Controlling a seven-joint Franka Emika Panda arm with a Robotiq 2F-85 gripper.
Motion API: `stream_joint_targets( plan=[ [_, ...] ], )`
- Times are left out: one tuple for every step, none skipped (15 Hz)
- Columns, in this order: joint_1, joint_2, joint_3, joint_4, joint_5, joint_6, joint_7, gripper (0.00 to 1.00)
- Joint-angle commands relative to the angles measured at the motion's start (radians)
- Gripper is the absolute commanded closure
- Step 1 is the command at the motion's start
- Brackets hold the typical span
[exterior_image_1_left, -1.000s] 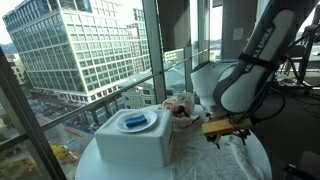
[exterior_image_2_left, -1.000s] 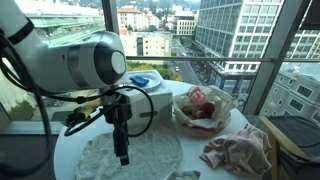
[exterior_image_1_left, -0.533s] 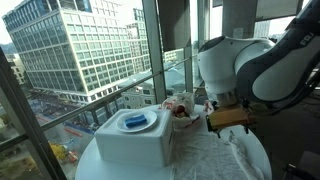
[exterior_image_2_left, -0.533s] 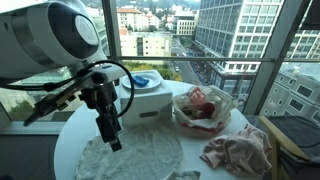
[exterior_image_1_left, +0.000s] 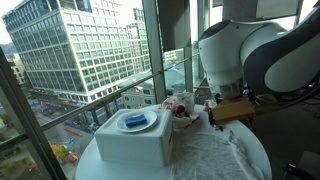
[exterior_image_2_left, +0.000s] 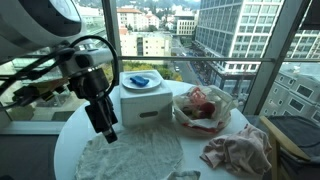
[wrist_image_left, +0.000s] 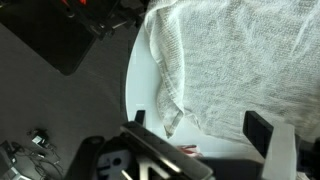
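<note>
My gripper is open and holds nothing; its two black fingers stand wide apart above a white knitted cloth spread flat on the round white table. In an exterior view the gripper hangs over the near left edge of that cloth, clear of it. The same cloth lies under the arm. One corner of the cloth is folded over near the table's rim in the wrist view.
A white box with a blue object on top stands at the back of the table. Beside it is a clear bag of red and pink things. A crumpled pinkish cloth lies near the table edge. Windows surround the table.
The arm has risen and moved only slightly sideways. The jaws stayed open and empty. The cloth has not moved.
</note>
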Motion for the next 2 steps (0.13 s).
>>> stream_joint_targets(
  plan=[
    [-0.030,0.002,0.030,0.000,0.011,0.001,-0.008,0.00],
    [-0.030,0.004,0.030,0.000,0.011,0.001,-0.008,0.00]
  ],
)
